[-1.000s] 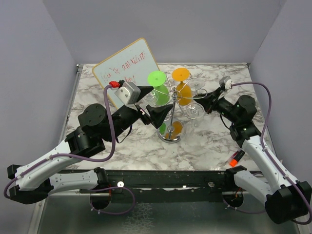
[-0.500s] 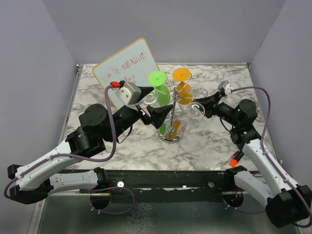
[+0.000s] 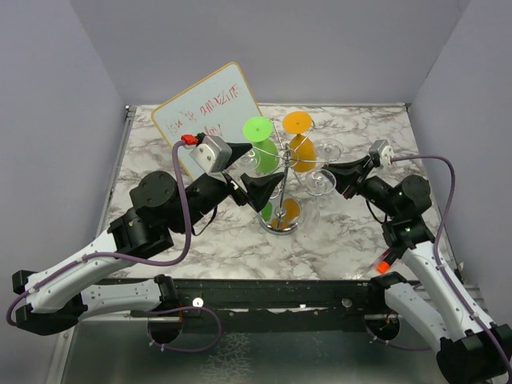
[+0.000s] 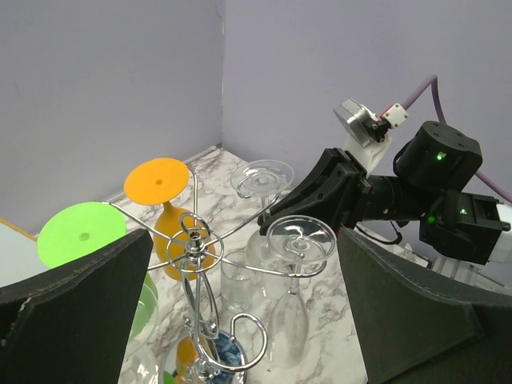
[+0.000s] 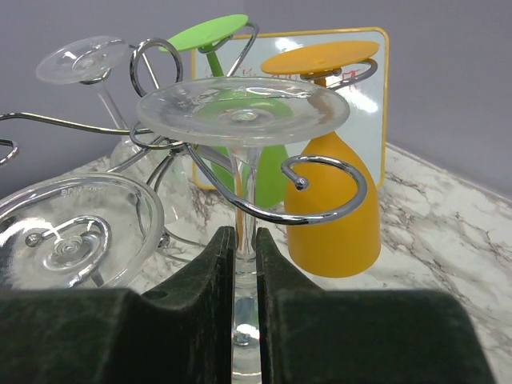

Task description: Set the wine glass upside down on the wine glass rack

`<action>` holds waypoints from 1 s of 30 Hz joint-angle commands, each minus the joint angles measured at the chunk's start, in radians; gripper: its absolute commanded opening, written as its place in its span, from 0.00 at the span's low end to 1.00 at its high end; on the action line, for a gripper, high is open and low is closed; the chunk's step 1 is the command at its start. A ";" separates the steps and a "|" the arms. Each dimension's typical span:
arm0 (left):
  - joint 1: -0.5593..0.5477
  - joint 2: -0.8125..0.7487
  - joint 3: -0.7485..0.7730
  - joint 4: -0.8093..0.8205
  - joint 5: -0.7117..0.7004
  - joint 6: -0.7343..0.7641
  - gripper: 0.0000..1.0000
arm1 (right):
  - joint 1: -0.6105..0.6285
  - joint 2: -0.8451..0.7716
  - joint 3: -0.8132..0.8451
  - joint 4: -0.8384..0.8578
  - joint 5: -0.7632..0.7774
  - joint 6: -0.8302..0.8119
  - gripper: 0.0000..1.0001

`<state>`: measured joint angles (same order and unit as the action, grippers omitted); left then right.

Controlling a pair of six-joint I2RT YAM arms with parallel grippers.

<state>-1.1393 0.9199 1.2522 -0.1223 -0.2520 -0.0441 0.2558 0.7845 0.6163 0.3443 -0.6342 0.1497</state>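
Note:
A clear wine glass (image 5: 242, 108) hangs upside down, foot up, with my right gripper (image 5: 246, 236) shut on its stem. The stem runs through the curled end of a wire arm (image 5: 320, 196) of the chrome wine glass rack (image 3: 282, 172), and the foot stands a little above that curl. From above, the glass (image 3: 328, 150) is at the rack's right side, with the right gripper (image 3: 334, 170) beside it. My left gripper (image 3: 266, 162) stands open on the rack's left, holding nothing. In its view the rack (image 4: 192, 248) and held glass (image 4: 262, 178) show between the fingers (image 4: 416, 304).
On the rack also hang a green glass (image 3: 260, 128), an orange glass (image 3: 297, 122) and another clear glass (image 3: 320, 182), close beside the held one. A whiteboard (image 3: 210, 120) with red writing leans at the back left. Grey walls close in the marble table (image 3: 360, 232).
My right arm's wrist has swung right and toward the near edge, and the held glass has shifted slightly. The left arm has not moved.

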 commanded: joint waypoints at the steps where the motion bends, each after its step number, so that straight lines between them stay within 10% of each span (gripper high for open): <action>1: -0.004 -0.017 -0.012 0.004 -0.001 -0.005 0.99 | 0.003 -0.041 -0.017 0.039 0.102 0.013 0.01; 21: -0.004 -0.030 -0.025 0.016 0.000 -0.007 0.99 | 0.003 0.042 0.016 0.001 0.177 0.043 0.03; 30: -0.004 -0.032 -0.030 0.015 0.002 -0.001 0.99 | 0.003 0.084 0.044 -0.068 0.082 0.027 0.24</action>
<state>-1.1393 0.9005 1.2354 -0.1177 -0.2516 -0.0444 0.2588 0.8639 0.6247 0.3038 -0.5018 0.1837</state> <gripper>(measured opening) 0.988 0.208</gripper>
